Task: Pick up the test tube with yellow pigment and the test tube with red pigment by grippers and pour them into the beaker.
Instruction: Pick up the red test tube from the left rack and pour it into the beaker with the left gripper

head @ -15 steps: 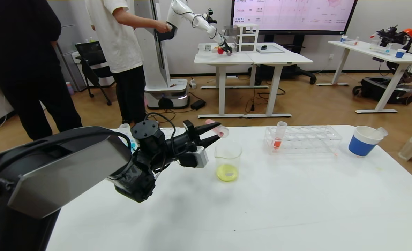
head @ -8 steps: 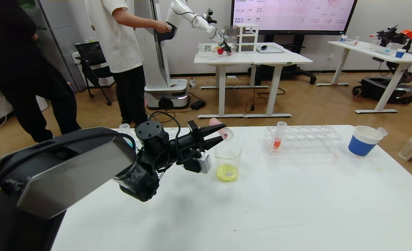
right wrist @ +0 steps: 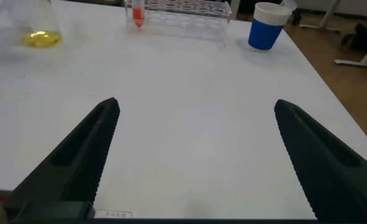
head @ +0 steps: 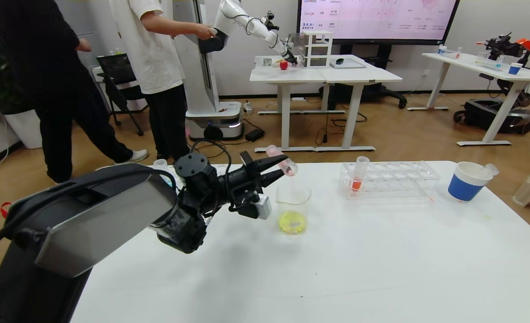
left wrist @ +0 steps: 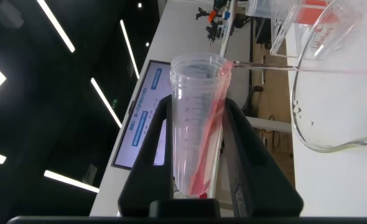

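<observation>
Head view: test tube with red pigment is tipped mouth-down over the beaker, a thin pink stream falling in; it is clamped in the left hand. Yellow liquid sits in the beaker on the surface. Right hand is spread wide, grasping nothing.

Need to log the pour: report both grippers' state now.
Left gripper: shut on the red tube, tipped over the beaker.
Right gripper: open, holding nothing, over the table.
</observation>
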`<state>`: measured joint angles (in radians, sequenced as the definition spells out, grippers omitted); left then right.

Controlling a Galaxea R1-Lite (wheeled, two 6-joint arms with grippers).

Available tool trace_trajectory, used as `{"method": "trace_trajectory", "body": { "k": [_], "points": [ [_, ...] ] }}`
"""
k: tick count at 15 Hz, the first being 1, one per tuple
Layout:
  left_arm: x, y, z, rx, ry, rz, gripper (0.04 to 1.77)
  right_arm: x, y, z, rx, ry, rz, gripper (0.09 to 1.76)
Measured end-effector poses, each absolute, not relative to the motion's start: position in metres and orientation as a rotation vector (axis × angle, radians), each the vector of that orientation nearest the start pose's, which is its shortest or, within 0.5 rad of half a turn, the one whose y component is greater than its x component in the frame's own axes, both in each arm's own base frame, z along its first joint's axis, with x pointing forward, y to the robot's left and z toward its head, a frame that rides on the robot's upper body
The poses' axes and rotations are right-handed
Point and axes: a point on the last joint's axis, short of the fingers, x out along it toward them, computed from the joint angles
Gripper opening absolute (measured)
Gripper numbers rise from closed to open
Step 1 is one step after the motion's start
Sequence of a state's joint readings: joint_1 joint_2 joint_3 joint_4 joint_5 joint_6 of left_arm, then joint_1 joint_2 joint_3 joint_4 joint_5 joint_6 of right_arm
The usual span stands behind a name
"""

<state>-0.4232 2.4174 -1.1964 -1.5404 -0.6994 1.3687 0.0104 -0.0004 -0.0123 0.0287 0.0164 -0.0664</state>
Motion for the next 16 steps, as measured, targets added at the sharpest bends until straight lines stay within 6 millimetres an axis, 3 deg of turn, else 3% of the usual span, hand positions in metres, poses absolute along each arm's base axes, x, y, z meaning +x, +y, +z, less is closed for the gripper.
{"method": "trace_trajectory", "body": {
  "k": [8, 16],
  "points": [
    [0.411, -0.2, 0.079, 1.313, -1.072, -0.668, 0.5, -0.024, 0.0, 0.076, -0.067, 0.015, 0.027, 1.74],
    [0.417, -0.191, 0.082, 1.393, -1.106, -0.607, 0.5, -0.024, 0.0, 0.076, -0.067, 0.015, 0.028, 1.74]
  ]
}}
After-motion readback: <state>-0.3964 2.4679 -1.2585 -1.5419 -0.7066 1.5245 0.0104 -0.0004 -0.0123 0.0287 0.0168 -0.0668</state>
